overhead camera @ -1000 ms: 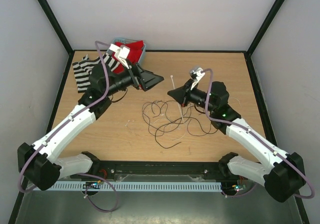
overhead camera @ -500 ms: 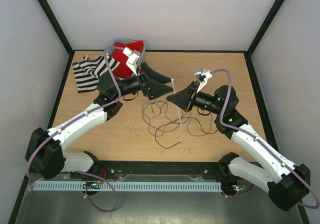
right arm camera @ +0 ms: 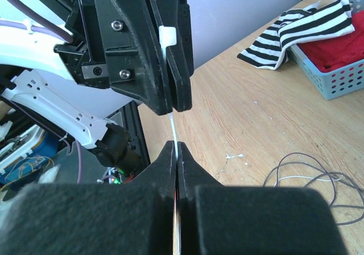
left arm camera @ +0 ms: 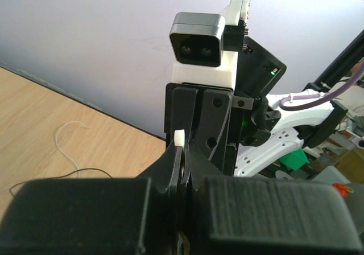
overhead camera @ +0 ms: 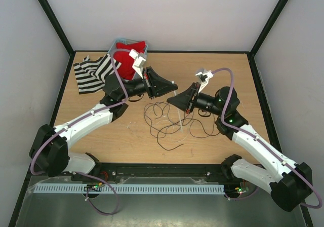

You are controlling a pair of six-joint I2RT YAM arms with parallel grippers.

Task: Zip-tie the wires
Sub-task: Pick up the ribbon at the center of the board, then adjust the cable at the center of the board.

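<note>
L claw (left arm camera: 182, 152): clenched on the top end of the zip tie (right arm camera: 172, 127); the white head peeks out at its tips.
R claw (right arm camera: 175, 149): clenched on the same zip tie, a bit lower down. Its tips sit v. close to the L claw, nose to nose.
Zip tie: up in the air btwn the 2 claws, over the middle of the table (overhead camera: 228, 70). It's a thin white strip, pulled straight. Its tail runs down past the R claw twd the wires (overhead camera: 163, 121); can't tell if it touches them.
Wires: thin dark loops w/ a few pale ones, lying flat near the table's middle, a bit twd the near edge, under the claws.
Basket (overhead camera: 115, 44): blue, at the far left corner, w/ a red cloth (overhead camera: 126, 60) inside.
Striped cloth (overhead camera: 90, 72): black & white, by the left edge, touching the basket.
</note>
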